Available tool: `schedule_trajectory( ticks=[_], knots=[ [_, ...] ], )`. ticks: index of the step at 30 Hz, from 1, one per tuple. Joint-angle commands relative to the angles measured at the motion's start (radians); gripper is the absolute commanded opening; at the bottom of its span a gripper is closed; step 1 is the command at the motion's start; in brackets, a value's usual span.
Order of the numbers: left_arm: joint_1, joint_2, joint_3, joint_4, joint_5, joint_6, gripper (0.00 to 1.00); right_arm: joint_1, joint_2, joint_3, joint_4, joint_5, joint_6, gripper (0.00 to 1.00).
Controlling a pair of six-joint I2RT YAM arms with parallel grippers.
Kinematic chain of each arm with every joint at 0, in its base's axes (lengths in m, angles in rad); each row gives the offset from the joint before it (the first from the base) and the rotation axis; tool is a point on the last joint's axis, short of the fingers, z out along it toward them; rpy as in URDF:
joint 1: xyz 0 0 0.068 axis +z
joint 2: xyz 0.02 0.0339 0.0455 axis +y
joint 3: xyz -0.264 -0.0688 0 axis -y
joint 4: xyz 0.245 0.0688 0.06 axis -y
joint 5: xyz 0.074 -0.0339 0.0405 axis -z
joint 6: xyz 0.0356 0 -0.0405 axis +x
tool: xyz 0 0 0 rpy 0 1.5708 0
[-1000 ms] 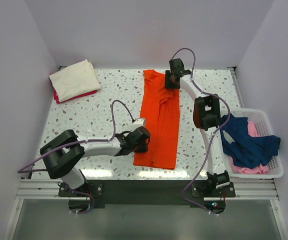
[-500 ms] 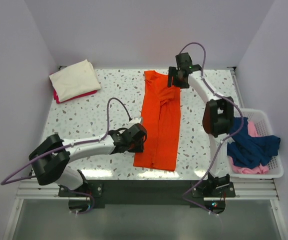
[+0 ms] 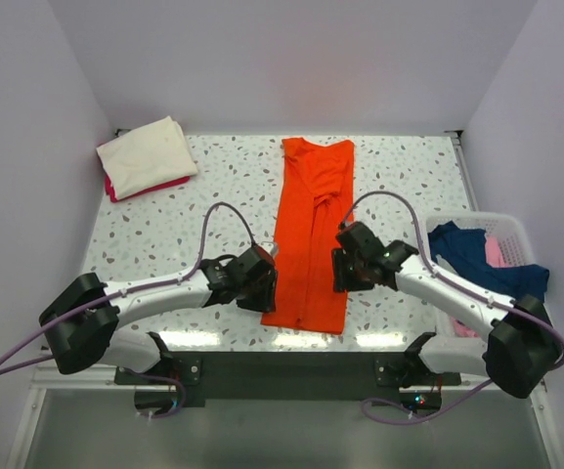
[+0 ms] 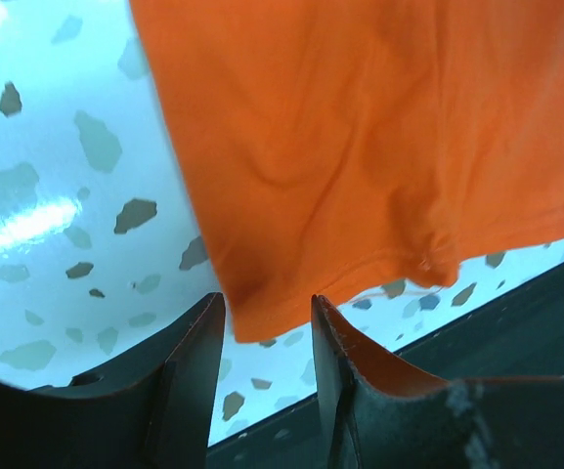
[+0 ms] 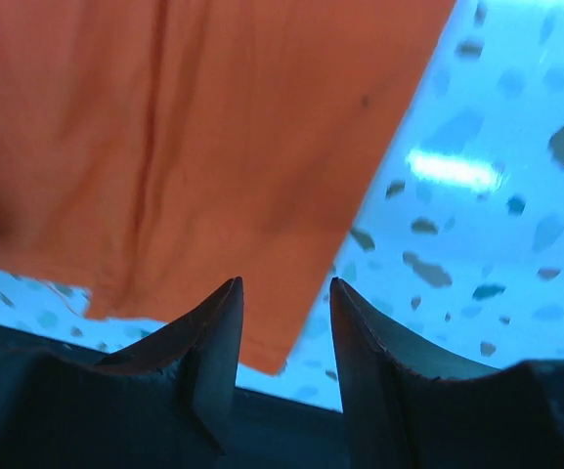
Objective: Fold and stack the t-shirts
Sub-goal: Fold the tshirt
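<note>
A bright orange t-shirt (image 3: 313, 230) lies as a long narrow strip down the middle of the table, collar end far, hem end near. My left gripper (image 3: 268, 291) is open at the hem's left corner; in the left wrist view that orange corner (image 4: 262, 313) lies between the tips of the left gripper (image 4: 267, 311). My right gripper (image 3: 339, 271) is open at the strip's right edge near the hem; in the right wrist view the right gripper (image 5: 284, 290) straddles the orange corner (image 5: 272, 342). A folded cream t-shirt (image 3: 147, 153) rests on a magenta one (image 3: 130, 191) at the back left.
A white lattice basket (image 3: 528, 338) at the right edge holds a crumpled navy t-shirt (image 3: 482, 274) and a pale pink one (image 3: 495, 251). The speckled table (image 3: 194, 215) ends at a dark front rail (image 3: 282, 360) on the near side of both grippers. White walls enclose the table.
The right arm left the shirt's far collar end and swung back to the near right edge. The left gripper opened wider and slid slightly left along the hem corner.
</note>
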Motion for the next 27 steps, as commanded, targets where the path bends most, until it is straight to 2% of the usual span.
schedule_trajectory(
  ticks=[1,7,17,27],
  knots=[
    [0.001,-0.014,-0.004,-0.027,0.049,0.058,0.46,0.092,-0.084,-0.092,-0.03,-0.009,0.124,0.44],
    [0.001,0.005,0.007,-0.055,0.002,0.081,0.43,0.189,-0.086,-0.112,-0.056,-0.013,0.138,0.43],
    [-0.001,0.039,0.008,-0.043,-0.008,0.087,0.4,0.338,-0.06,-0.113,-0.078,0.065,0.194,0.43],
    [-0.004,0.055,0.034,-0.026,-0.005,0.107,0.4,0.402,0.001,-0.141,-0.046,0.116,0.231,0.43]
  ],
)
